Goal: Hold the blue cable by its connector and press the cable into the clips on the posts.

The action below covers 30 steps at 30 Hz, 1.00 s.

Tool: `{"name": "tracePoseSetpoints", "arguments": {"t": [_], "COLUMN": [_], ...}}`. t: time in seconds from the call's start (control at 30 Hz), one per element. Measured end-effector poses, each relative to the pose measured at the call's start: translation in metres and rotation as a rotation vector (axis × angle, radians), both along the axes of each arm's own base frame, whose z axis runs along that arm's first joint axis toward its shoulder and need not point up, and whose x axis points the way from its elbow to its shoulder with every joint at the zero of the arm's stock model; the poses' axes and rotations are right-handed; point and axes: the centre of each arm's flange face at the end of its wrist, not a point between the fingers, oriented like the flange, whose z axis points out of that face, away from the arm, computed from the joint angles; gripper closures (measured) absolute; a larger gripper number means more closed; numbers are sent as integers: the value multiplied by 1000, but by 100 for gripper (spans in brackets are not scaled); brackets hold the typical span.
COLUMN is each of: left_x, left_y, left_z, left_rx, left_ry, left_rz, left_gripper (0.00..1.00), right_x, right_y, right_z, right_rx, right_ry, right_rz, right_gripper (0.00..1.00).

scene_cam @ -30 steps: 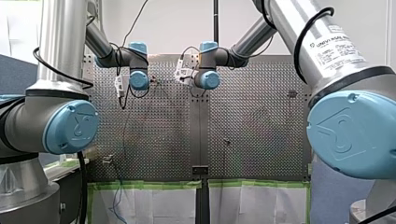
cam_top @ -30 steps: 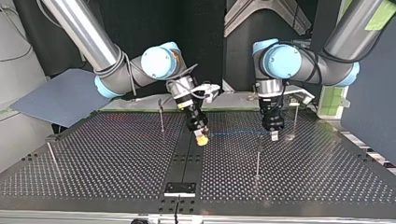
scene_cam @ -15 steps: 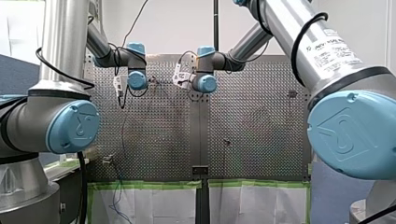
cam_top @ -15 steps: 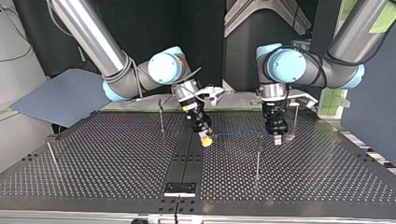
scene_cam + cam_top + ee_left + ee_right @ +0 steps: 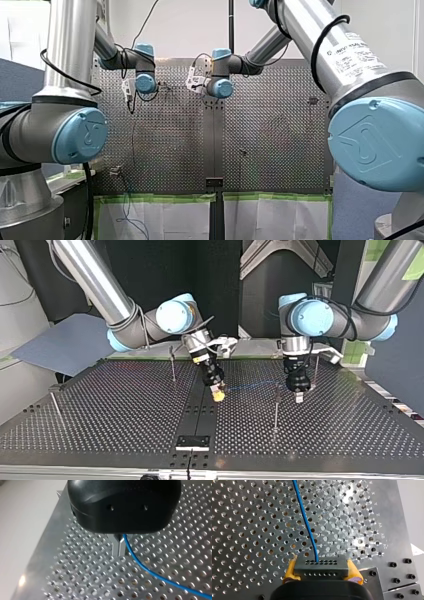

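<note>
Perforated metal table [image 5: 125, 415], dark backdrop at far side in top view. Right gripper [image 5: 320, 567]: yellow pads clenched on grey connector [image 5: 320, 563], low over table centre. Blue cable [image 5: 305, 520] runs from connector to left gripper [image 5: 118, 546], metal fingers pinched on it. Post [image 5: 276, 407] between grippers, cable near its top. Near table edge well apart from both.

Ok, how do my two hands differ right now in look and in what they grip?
My right hand has yellow pads; my left hand has bare metal fingers. The right hand clamps the dark connector; the left hand pinches the blue cable itself. The right hand leans; the left hand points straight down. Both are shut, holding the same cable above the perforated table.
</note>
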Motion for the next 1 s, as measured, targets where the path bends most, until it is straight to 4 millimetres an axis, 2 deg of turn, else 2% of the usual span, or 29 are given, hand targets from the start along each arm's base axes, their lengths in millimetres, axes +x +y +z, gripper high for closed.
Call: {"name": "tracePoseSetpoints", "arguments": {"t": [0.43,0.73,1.0], "left_x": [30,39,46], "left_y": [15,29,27], "left_z": [-2,-2,-6], "left_rx": [3,-6,-26], "left_ry": [8,0,-1], "left_rz": [-27,-32,-85], "left_gripper": [98,98,98], "right_x": [-8,-16,-22], "right_y": [-17,-30,-39], "right_z": [7,7,5], "right_rx": [-15,-20,-21], "right_ry": [-6,-1,2], "right_rz": [-22,-43,-57], "right_gripper": [100,100,100]}}
